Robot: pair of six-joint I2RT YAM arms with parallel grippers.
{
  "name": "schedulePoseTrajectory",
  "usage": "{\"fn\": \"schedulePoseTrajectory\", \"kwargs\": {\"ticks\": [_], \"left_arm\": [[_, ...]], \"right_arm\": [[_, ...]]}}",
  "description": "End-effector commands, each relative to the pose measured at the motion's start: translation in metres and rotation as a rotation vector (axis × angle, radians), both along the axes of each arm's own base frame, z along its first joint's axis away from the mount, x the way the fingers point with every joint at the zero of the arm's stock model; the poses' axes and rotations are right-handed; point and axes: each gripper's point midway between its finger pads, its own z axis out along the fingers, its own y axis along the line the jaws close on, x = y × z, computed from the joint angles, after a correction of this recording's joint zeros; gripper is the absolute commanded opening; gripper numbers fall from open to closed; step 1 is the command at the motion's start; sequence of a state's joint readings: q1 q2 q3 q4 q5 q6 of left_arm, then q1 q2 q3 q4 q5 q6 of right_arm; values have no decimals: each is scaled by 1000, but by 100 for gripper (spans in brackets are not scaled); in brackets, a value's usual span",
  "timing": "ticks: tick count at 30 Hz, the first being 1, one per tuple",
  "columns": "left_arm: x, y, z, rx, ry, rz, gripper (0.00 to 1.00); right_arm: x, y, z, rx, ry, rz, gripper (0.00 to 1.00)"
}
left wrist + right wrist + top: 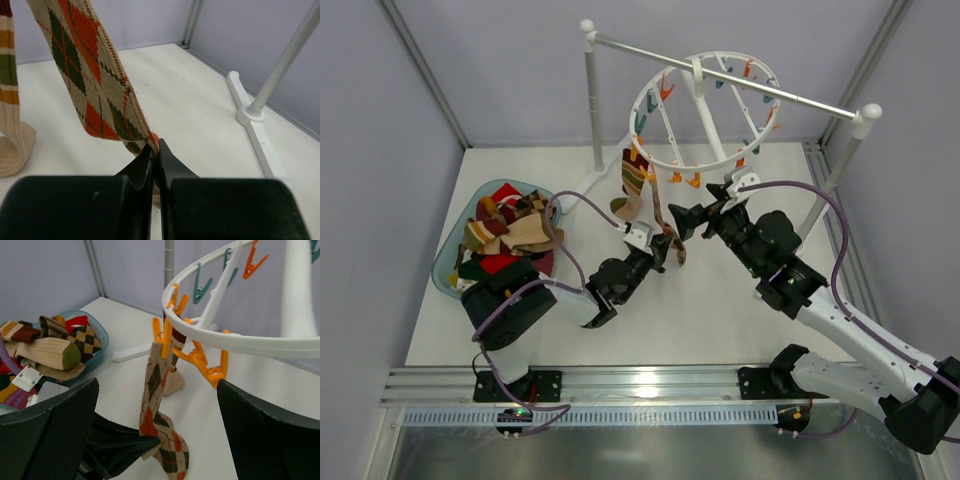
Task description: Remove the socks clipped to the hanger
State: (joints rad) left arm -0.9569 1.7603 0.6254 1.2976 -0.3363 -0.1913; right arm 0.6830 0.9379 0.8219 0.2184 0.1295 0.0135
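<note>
We see the argyle sock (151,405) hanging from an orange clip (165,335) on the near rim of the hanger (235,342), its lower end pinched tight between the left fingers (156,150) above the table (720,300). The right fingers (703,208) stand wide apart, holding nothing, just beside the ring. 1 striped sock (7,75) hangs alongside, and more socks (510,235) fill the blue tub (442,265) at the left.
</note>
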Motion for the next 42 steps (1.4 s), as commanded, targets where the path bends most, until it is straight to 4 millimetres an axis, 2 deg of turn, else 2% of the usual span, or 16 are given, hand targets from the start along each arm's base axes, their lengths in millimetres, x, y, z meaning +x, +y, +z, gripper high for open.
{"fn": "schedulePoseTrajectory", "kwargs": {"ticks": [1, 5, 8, 9, 10, 11, 12, 13, 17, 22, 25, 29, 30, 31, 34, 42], "left_arm": [[-17, 10, 78, -185, -192, -21, 0], [-30, 8, 81, -158, -198, -58, 0], [-37, 10, 84, -137, -203, -71, 0], [-40, 10, 83, -124, -204, -81, 0], [-43, 13, 90, -132, -213, -86, 0], [-44, 12, 84, -103, -200, -92, 0], [-45, 13, 84, -88, -201, -93, 0], [-45, 13, 83, -73, -200, -95, 0], [-47, 22, 81, -13, -197, -81, 0], [-49, 33, 75, 36, -200, -59, 0], [-49, 39, 72, 69, -208, -42, 0], [-52, 40, 67, 103, -219, -54, 0], [-52, 39, 67, 107, -224, -59, 0], [-52, 39, 65, 113, -222, -61, 0], [-53, 37, 63, 125, -228, -72, 0], [-57, 39, 62, 119, -238, -83, 0]], "right_arm": [[-15, 12, 28, 20, -64, 66, 100], [-35, 32, 32, 9, -78, 180, 100], [-37, 40, 34, -2, -60, 211, 100], [-33, 45, 25, -24, -30, 212, 100], [-30, 47, 30, -24, -30, 209, 100], [-27, 51, 29, -34, -20, 210, 100], [-21, 57, 19, -58, 9, 212, 100], [-17, 60, 26, -56, 5, 212, 100], [-1, 76, 23, -96, 40, 213, 100], [6, 95, 23, -112, 54, 265, 100], [5, 99, 26, -101, 53, 281, 100], [15, 103, 25, -95, 72, 251, 100], [24, 102, 17, -107, 91, 203, 100], [27, 101, 20, -104, 88, 184, 100], [42, 100, 13, -119, 108, 86, 100], [60, 99, 0, -158, 139, -65, 100]]}}
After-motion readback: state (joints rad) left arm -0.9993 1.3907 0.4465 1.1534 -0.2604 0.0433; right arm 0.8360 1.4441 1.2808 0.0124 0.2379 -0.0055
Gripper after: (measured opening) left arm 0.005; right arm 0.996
